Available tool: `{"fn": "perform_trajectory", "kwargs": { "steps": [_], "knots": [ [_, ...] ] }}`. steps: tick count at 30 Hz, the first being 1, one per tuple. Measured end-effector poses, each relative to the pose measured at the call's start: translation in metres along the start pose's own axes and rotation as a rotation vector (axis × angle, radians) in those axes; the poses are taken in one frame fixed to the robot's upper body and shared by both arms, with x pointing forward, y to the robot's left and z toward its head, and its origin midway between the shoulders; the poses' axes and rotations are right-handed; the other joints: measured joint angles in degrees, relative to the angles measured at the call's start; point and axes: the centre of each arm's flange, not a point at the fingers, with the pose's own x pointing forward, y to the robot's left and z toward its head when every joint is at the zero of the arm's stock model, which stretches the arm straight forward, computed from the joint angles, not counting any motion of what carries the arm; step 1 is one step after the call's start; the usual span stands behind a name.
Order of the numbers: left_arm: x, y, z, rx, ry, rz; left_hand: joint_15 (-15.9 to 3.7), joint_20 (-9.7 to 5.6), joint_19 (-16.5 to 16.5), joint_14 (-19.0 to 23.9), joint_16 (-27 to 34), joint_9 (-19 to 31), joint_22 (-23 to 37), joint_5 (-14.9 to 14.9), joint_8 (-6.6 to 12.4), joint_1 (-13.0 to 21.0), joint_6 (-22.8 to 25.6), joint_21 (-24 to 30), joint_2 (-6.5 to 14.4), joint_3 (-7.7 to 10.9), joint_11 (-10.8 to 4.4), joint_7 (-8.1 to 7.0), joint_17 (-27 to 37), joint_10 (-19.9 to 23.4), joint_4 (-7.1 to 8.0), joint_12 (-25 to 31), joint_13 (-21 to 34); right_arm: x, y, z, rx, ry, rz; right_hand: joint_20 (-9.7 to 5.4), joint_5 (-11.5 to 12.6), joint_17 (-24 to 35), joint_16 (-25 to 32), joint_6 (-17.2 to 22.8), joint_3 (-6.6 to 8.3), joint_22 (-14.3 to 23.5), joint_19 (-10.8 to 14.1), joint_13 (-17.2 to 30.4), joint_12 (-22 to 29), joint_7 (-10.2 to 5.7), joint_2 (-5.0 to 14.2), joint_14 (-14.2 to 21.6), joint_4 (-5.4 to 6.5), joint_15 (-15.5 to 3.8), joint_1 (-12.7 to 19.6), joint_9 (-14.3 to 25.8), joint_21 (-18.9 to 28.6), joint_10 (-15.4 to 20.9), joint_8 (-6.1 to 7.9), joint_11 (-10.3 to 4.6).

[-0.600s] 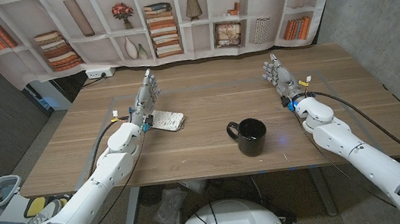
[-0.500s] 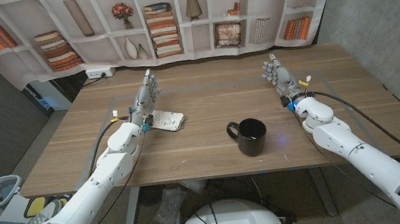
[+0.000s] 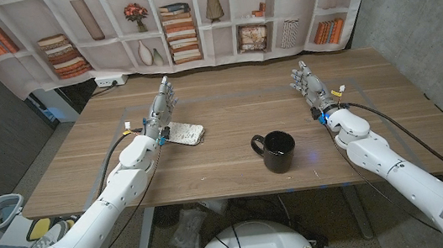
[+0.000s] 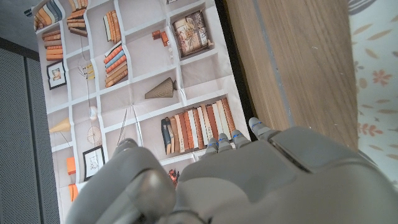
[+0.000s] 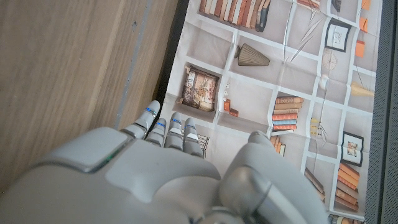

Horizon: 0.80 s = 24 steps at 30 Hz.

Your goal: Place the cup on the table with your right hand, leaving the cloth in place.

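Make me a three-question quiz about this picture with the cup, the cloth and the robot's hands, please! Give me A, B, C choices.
1. Where is the cup?
A. On the table, between the two arms
B. In the right hand
C. On the cloth

2. What colour is the cup?
A. White
B. Red
C. Black

3. What is the left hand doing?
A. Holding the cup
B. Holding nothing, fingers apart
C. Lifting the cloth

Answers:
1 A, it stands on bare wood away from both hands.
2 C, it is dark all over.
3 B, its fingers are spread, with the cloth lying beside its wrist.
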Motion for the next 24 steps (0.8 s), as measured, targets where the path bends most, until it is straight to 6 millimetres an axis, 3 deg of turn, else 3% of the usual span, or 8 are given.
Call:
{"fn": "perform_trajectory", "kwargs": {
  "steps": [24],
  "knots": [
    [0.006, -0.002, 0.006, 0.004, 0.005, -0.025, -0.09, 0.0, 0.0, -0.1, 0.0, 0.0, 0.0, 0.3, -0.41, 1.0, 0.0, -1.0, 0.5, 0.15, -0.3, 0.0, 0.0, -0.3, -0.61, -0.3, 0.0, -0.014, 0.001, 0.007, -0.008, -0.027, -0.005, -0.3, 0.0, 0.0, 0.2, 1.1, 0.24, 0.0, 1.4, 0.0, 0.0, -0.31, 0.22, 1.1, -0.25, 0.08, 0.4, 0.0, -0.5, 1.1, 0.0, 0.11]
  ]
}}
